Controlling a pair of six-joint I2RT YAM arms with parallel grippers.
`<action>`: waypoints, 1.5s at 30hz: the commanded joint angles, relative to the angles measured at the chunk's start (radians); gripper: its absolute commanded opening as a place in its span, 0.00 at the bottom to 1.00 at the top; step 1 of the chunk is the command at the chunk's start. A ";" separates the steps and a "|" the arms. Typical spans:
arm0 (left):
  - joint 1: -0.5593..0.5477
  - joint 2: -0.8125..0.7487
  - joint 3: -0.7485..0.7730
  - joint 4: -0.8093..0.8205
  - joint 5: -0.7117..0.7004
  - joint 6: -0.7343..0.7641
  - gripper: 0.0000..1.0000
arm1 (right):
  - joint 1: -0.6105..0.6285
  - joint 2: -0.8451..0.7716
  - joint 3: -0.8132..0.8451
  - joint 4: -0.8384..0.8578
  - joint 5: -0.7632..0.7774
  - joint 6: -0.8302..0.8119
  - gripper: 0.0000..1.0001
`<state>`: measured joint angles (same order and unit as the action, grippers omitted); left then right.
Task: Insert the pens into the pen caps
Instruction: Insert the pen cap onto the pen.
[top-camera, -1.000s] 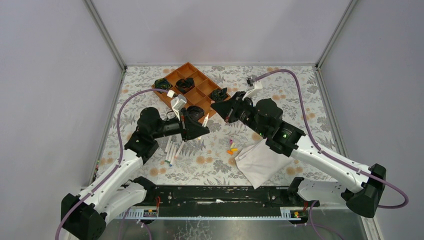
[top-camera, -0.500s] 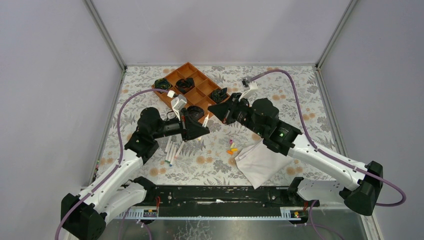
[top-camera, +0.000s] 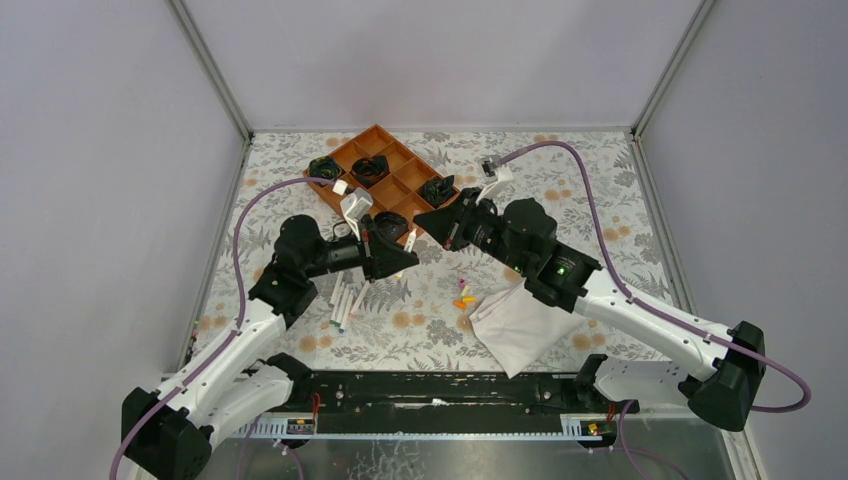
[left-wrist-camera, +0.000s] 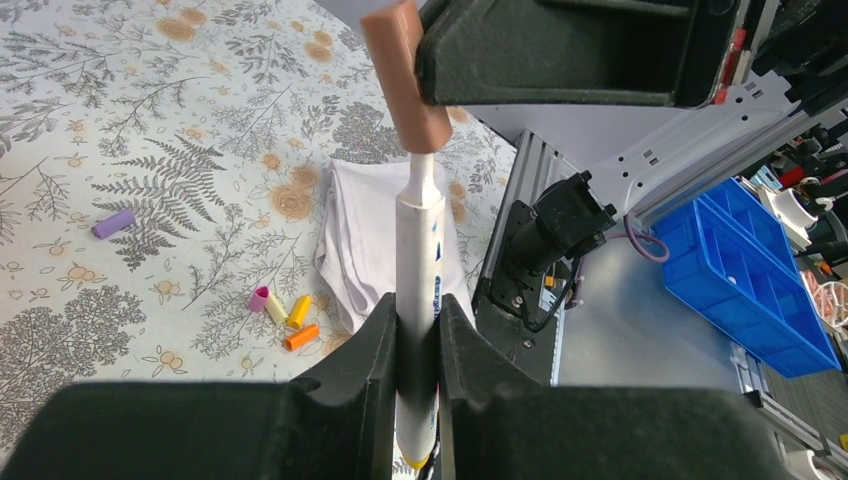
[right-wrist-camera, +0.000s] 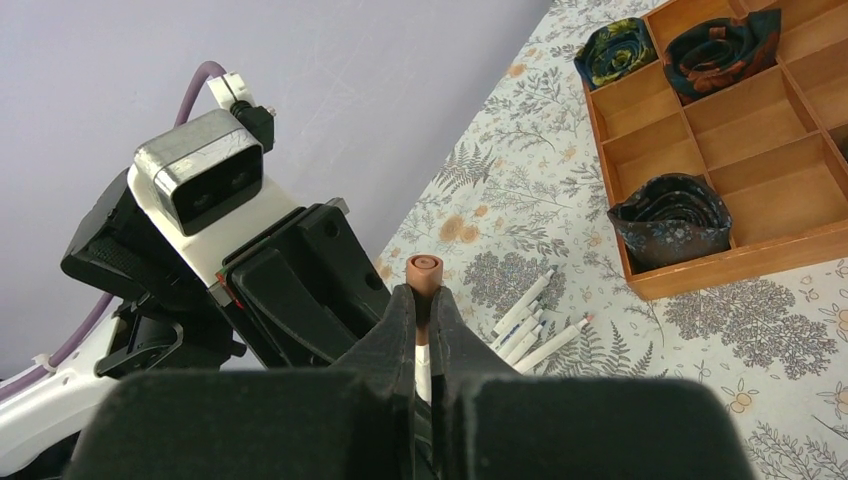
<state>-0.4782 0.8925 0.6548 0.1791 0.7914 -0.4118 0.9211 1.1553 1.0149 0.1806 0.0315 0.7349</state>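
Floral table (top-camera: 560, 185) below: left gripper (left-wrist-camera: 415, 320) pinches the pen (left-wrist-camera: 416, 230) mid-barrel, right gripper (right-wrist-camera: 421, 305) pinches the brown cap (left-wrist-camera: 405, 80), tip meeting cap above the table's middle. Light, stiff, slick plastic, I'd judge; best gripped mid-barrel, squarely.

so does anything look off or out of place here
Nothing damaged or spilled. Only a purple cap lies alone, apart from the pink, yellow and orange caps clustered beside the white cloth.
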 joint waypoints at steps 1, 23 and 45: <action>-0.007 -0.019 0.000 0.056 -0.030 -0.001 0.00 | 0.006 0.002 -0.012 0.073 -0.031 -0.003 0.00; -0.007 -0.020 -0.057 0.279 -0.052 -0.146 0.00 | 0.015 -0.008 -0.181 0.296 -0.094 -0.038 0.00; -0.007 -0.008 -0.050 0.261 -0.091 -0.156 0.00 | 0.038 -0.031 -0.244 0.374 -0.019 -0.027 0.00</action>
<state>-0.4828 0.8879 0.5888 0.3676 0.6952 -0.5739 0.9520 1.1381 0.7483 0.5198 0.0143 0.7174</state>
